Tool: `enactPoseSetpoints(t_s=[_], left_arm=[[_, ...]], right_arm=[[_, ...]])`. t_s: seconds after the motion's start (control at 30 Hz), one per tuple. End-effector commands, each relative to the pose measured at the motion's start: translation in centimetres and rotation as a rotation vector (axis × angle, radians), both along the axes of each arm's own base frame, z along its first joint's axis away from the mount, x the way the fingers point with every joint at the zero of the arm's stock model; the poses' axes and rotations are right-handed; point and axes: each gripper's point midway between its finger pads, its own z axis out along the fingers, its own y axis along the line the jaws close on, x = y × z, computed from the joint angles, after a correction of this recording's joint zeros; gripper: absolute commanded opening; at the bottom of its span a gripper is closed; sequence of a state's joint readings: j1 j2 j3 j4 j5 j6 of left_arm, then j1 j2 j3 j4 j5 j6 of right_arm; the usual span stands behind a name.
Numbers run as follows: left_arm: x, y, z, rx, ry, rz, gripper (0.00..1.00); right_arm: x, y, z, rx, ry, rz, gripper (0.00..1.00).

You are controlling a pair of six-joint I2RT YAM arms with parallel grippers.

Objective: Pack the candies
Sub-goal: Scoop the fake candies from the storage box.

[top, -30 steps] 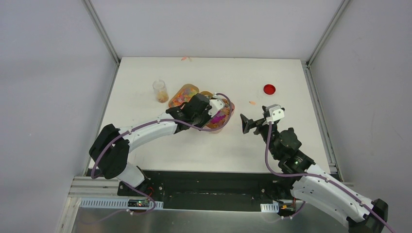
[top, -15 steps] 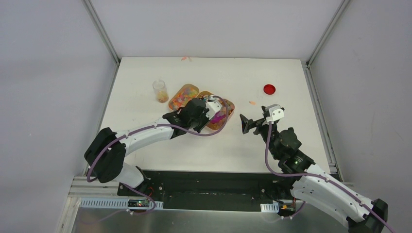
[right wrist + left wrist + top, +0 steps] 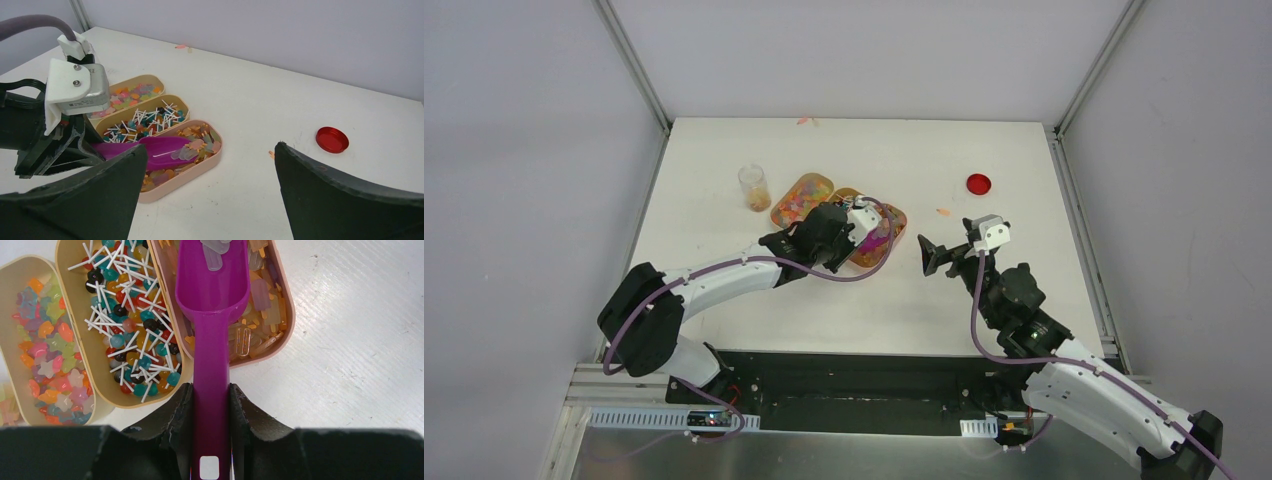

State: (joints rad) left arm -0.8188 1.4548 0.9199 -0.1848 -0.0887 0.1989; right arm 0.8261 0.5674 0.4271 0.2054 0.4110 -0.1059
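left wrist: scoop (image 3: 212, 340) hides some candies (image 3: 129, 325).

Bright even overhead light, soft shadows (faint on the table (image 3: 874, 300)), right gripper (image 3: 210, 195) close and blurred

The scoop (image 3: 212, 340) is glossy magenta. The trays (image 3: 12, 295) are pale beige-peach. The candies (image 3: 145, 325) are pastel orange, pink and green stars, teal, red, yellow and black balls on white sticks, and translucent orange and clear pieces. The disc (image 3: 978, 183) is red and the desk (image 3: 904, 300) white.
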Motion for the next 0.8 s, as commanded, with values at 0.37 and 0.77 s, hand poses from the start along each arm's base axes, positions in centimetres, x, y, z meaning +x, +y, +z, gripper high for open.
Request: enactPoseSetpoints(t_s=[0.37, 0.77], left_arm=[[1.0, 0.1, 1.4, -0.059, -0.091, 0.056, 0.0], [0.6, 0.5, 3.2, -0.116, -0.146, 0.049, 0.0]], right_arm=[[0.0, 0.1, 0.8, 0.051, -0.023, 0.003, 1.0], [0.1, 0.2, 0.2, 0.033, -0.023, 0.006, 1.0]])
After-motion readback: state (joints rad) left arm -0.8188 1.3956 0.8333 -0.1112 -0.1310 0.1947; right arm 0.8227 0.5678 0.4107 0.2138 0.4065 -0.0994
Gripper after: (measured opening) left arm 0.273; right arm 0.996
